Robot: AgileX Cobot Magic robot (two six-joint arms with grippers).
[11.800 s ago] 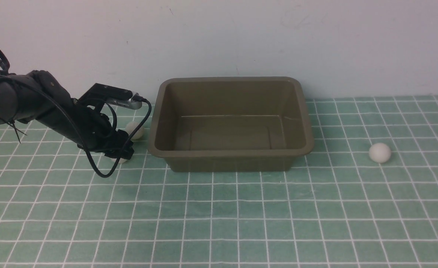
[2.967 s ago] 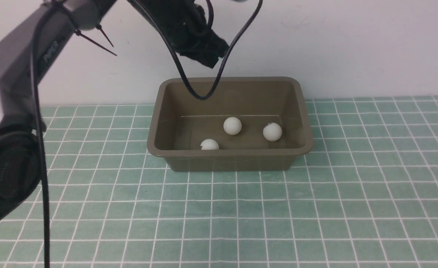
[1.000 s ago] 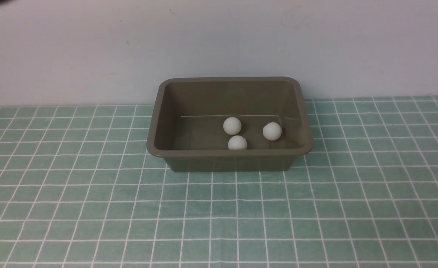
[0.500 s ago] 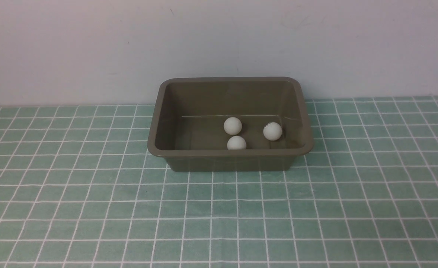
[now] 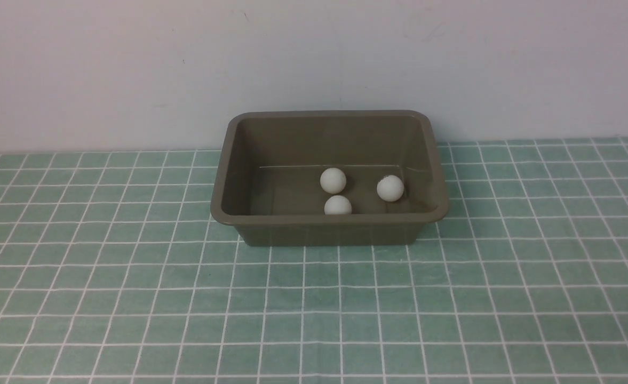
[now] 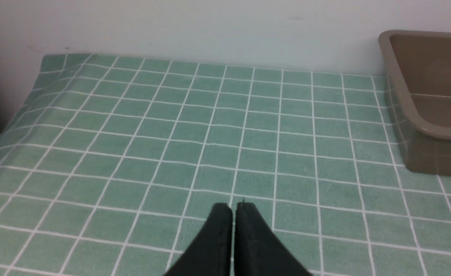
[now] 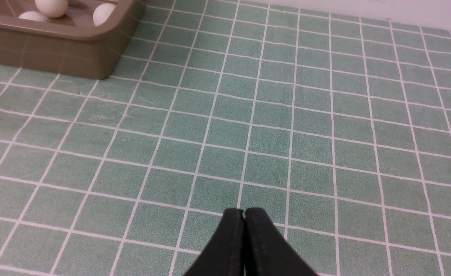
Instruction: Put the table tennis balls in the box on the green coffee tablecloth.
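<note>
The olive-brown box (image 5: 228,213) stands on the green coffee tablecloth (image 5: 314,309) near the back wall. Three white table tennis balls lie on its floor: one in the middle (image 5: 333,180), one close to the front wall (image 5: 338,205), one to the right (image 5: 390,188). Neither arm shows in the front view. My left gripper (image 6: 233,207) is shut and empty above the cloth, with the box (image 6: 409,115) off to its side. My right gripper (image 7: 244,211) is shut and empty too, far from the box (image 7: 76,57) and the balls (image 7: 51,6).
A plain pale wall (image 5: 314,58) runs right behind the box. The cloth's far left corner (image 6: 47,63) meets that wall in the left wrist view.
The ball near the box's front wall has shifted very slightly. Three seconds ago the left arm hung above the box; it is out of the front view now.
</note>
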